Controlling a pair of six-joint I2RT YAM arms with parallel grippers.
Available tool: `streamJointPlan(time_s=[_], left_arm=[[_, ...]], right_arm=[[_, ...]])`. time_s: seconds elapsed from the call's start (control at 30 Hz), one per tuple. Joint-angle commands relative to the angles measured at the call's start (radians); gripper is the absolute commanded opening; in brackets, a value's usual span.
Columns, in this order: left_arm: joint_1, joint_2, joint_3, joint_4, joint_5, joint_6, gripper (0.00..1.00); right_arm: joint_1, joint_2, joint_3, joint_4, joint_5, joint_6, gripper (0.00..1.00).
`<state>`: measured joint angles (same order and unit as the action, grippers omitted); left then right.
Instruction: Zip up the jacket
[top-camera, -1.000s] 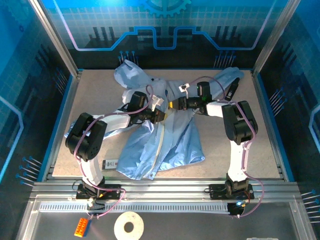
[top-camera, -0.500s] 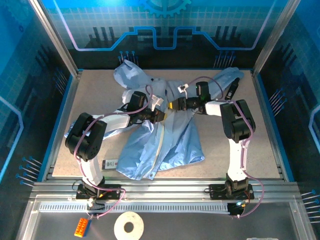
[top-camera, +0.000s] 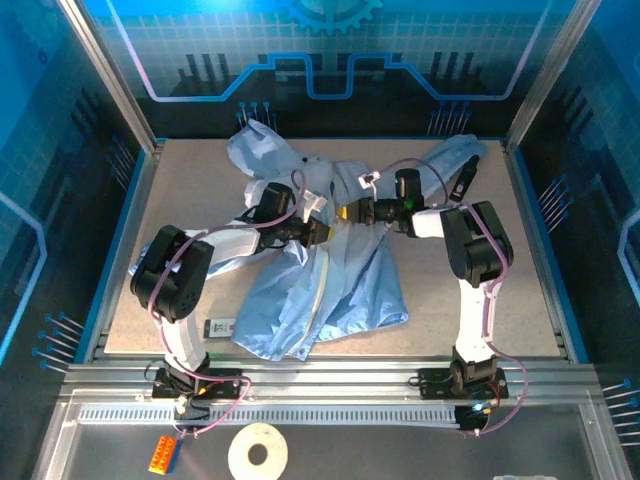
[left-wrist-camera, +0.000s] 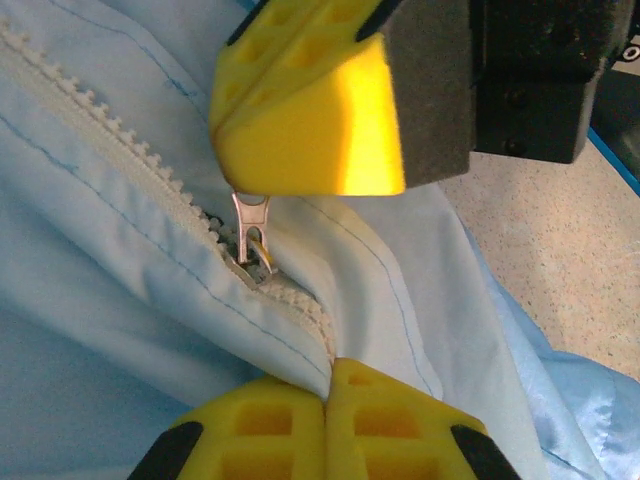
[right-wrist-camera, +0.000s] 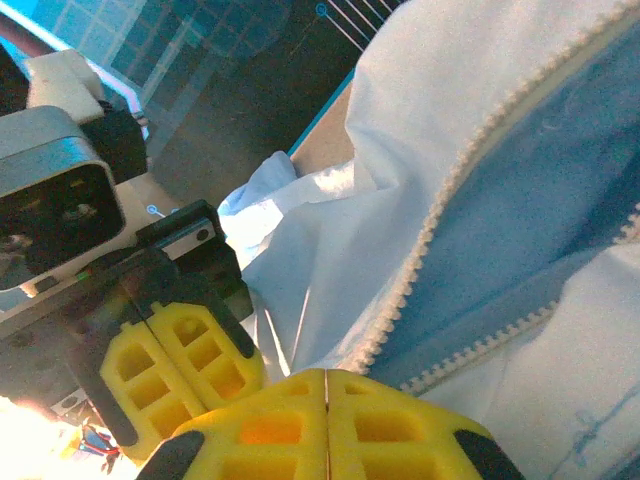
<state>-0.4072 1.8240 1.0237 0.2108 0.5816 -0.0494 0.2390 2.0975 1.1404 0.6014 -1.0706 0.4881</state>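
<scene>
Jacket (top-camera: 345, 285), one, gripped by two tools: left tool (left-wrist-camera: 327, 390) pinches its edge, right tool (right-wrist-camera: 326, 390) clamps the zipper pull (left-wrist-camera: 250, 212).

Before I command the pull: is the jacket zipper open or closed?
Partly open: on the jacket, the tooth rows spread apart in the right wrist view; the slider sits close to the left pincer.

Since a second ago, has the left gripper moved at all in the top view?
No. The left gripper sits at the same spot against the table and its far edge, shut on the jacket.
</scene>
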Motion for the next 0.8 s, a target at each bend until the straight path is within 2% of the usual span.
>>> streamJointPlan(time_s=[0.0, 0.2, 0.53, 0.77], left_arm=[[0.018, -0.045, -0.001, 0.041, 0.029, 0.02, 0.0], [0.018, -0.043, 0.003, 0.039, 0.032, 0.018, 0.0], [0.02, -0.035, 0.011, 0.03, 0.037, 0.011, 0.0], [0.019, -0.03, 0.015, 0.023, 0.041, 0.008, 0.0]], right_arm=[[0.002, -0.038, -0.027, 0.051, -0.01, 0.012, 0.06], [0.009, -0.039, -0.018, 0.011, -0.012, -0.023, 0.07], [0.042, -0.031, 0.053, -0.231, 0.016, -0.204, 0.13], [0.049, -0.03, 0.069, -0.233, 0.024, -0.211, 0.16]])
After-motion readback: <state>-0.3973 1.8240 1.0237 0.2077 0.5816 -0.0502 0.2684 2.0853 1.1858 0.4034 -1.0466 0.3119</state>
